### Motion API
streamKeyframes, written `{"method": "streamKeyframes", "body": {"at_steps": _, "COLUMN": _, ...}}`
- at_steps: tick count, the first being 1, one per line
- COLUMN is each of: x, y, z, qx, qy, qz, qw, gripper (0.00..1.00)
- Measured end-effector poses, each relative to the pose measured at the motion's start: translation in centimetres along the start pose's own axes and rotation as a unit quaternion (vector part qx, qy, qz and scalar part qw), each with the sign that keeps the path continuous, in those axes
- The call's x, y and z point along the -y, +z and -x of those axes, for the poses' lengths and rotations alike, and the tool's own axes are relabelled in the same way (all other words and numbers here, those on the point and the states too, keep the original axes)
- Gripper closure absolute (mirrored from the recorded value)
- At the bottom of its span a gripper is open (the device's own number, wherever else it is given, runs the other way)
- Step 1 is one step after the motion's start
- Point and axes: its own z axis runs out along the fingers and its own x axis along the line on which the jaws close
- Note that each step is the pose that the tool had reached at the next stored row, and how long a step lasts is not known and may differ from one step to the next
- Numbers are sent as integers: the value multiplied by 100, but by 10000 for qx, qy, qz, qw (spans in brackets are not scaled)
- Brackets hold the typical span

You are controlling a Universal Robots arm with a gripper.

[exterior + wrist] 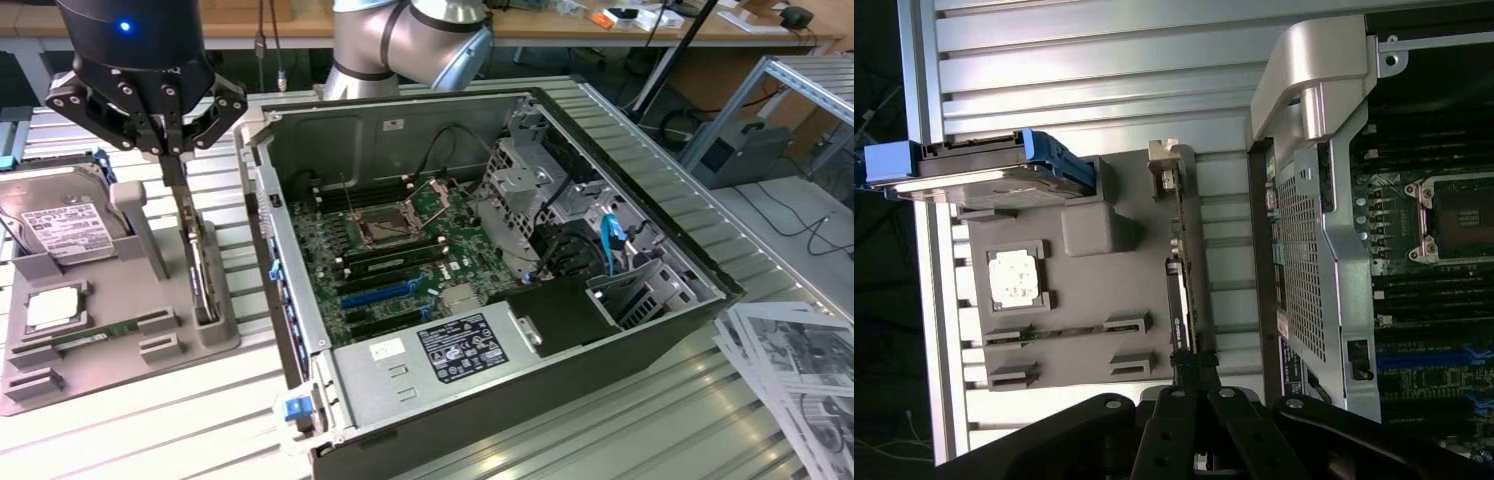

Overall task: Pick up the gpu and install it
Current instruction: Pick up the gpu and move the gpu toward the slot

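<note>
The pincer [170, 150] is pinched narrow on the top edge of the gpu [200, 265], which stands on edge directly beneath it in a slot of the grey tray [187, 350]. To one side of the pincer, the tray also holds a hard drive [67, 225] and a processor chip [54, 308]. On the pincer's other side, an open computer case [400, 120] contains a motherboard [387, 250].

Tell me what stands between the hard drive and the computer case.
The gpu, on edge in the grey tray, gripped by the gripper, seen in the exterior view.
</note>
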Motion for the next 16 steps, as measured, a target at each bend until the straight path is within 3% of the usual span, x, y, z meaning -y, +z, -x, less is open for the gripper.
{"method": "streamKeyframes", "body": {"at_steps": 11, "x": 0, "y": 0, "z": 0, "qx": 0, "qy": 0, "qz": 0, "qw": 10000, "gripper": 89}}
{"method": "streamKeyframes", "body": {"at_steps": 12, "x": 0, "y": 0, "z": 0, "qx": 0, "qy": 0, "qz": 0, "qw": 10000, "gripper": 88}}
{"method": "streamKeyframes", "body": {"at_steps": 14, "x": 0, "y": 0, "z": 0, "qx": 0, "qy": 0, "qz": 0, "qw": 10000, "gripper": 76}}
{"method": "streamKeyframes", "body": {"at_steps": 16, "x": 0, "y": 0, "z": 0, "qx": 0, "qy": 0, "qz": 0, "qw": 10000, "gripper": 76}}
